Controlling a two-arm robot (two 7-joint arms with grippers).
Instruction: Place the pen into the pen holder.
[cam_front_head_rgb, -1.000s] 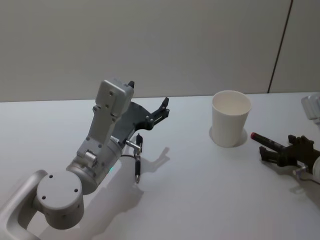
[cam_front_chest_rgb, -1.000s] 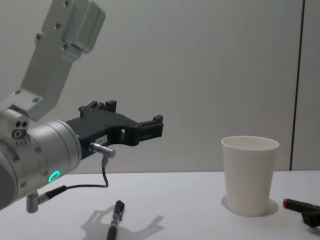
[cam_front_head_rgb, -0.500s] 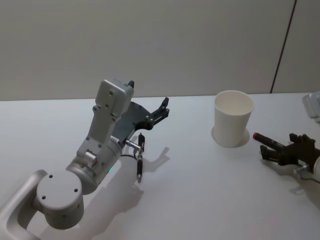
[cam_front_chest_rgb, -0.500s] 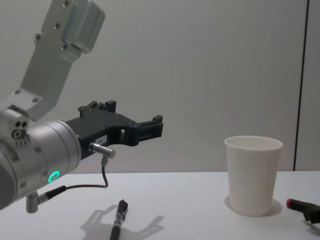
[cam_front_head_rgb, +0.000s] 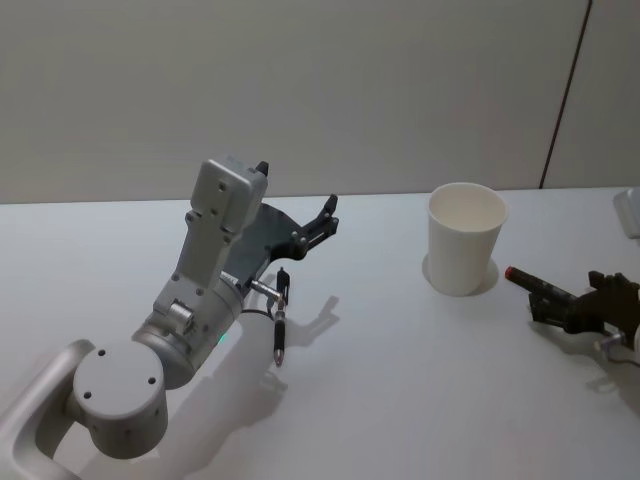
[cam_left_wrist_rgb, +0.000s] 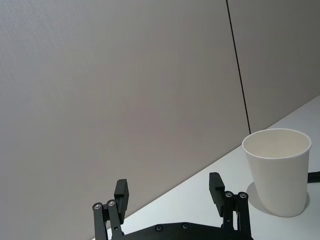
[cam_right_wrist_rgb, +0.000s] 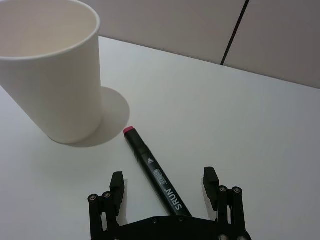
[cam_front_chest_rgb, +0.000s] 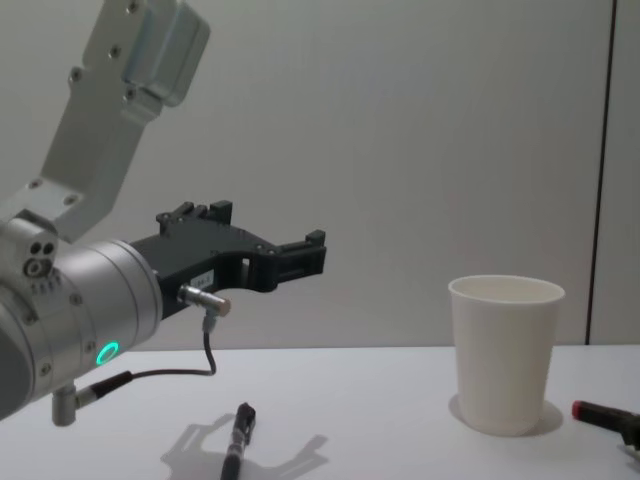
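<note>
The pen holder, a white paper cup (cam_front_head_rgb: 465, 240) (cam_front_chest_rgb: 505, 350) (cam_left_wrist_rgb: 277, 170) (cam_right_wrist_rgb: 50, 75), stands upright on the white table. To its right lies a black marker pen with a red end (cam_front_head_rgb: 530, 283) (cam_right_wrist_rgb: 155, 172) (cam_front_chest_rgb: 600, 411), flat on the table. My right gripper (cam_front_head_rgb: 547, 305) (cam_right_wrist_rgb: 164, 177) is open, with one finger on each side of the marker's rear half. My left gripper (cam_front_head_rgb: 296, 187) (cam_left_wrist_rgb: 168, 185) (cam_front_chest_rgb: 270, 235) hangs open and holds nothing, well above the table. Below it lies a second, slim black pen (cam_front_head_rgb: 280, 325) (cam_front_chest_rgb: 235, 445).
A white part of my right arm is above the table's right side. A grey wall runs behind the table's back edge. Bare table (cam_front_head_rgb: 390, 360) lies between the slim pen and the cup.
My right gripper has slid a little to the right along the marker, which stays where it lay. The left arm has not moved.
</note>
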